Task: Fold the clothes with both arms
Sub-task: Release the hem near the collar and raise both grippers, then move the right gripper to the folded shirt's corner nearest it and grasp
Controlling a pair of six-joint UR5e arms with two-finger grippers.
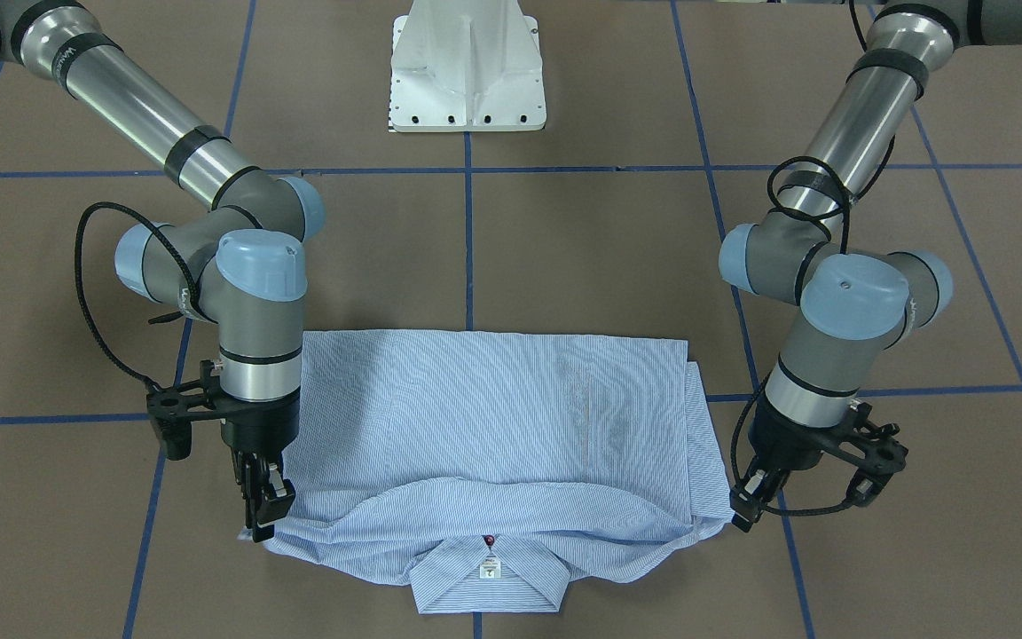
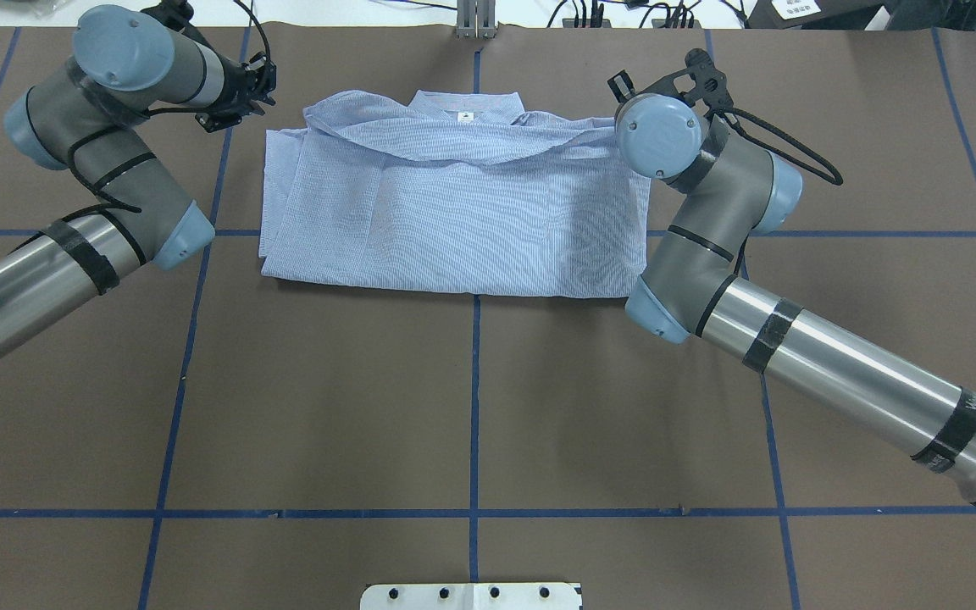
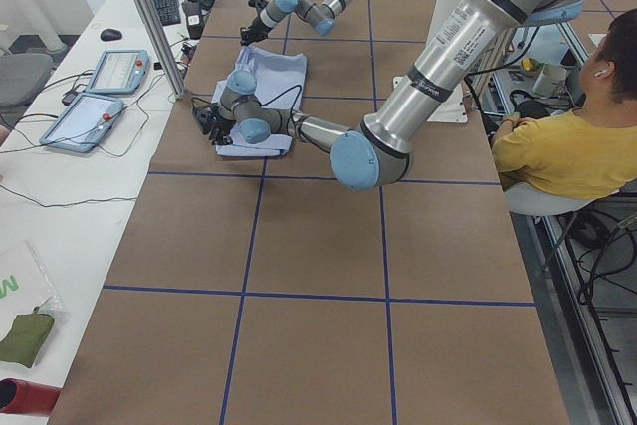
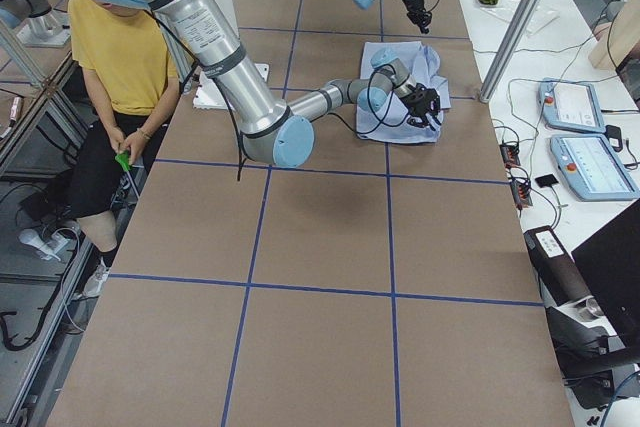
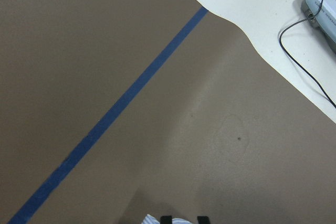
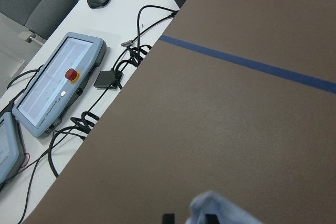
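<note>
The light blue-and-white striped shirt (image 1: 493, 408) lies folded on the brown table, collar and white neck label on the side far from the robot base. It also shows in the overhead view (image 2: 454, 203). My left gripper (image 1: 740, 515) is at the shirt's corner on that view's left, fingers closed on the fabric edge; the left wrist view shows a bit of shirt (image 5: 174, 220) between the fingertips. My right gripper (image 1: 261, 519) is at the opposite corner, slightly open at bunched fabric (image 6: 220, 208), low over the table.
The white pedestal base (image 1: 467, 67) stands behind the shirt. Blue tape lines (image 2: 475, 407) cross the table. The table's far edge (image 5: 252, 51) is close beyond both grippers, with cables and teach pendants (image 6: 58, 87) on the white bench. An operator in yellow (image 3: 567, 146) sits beside the table.
</note>
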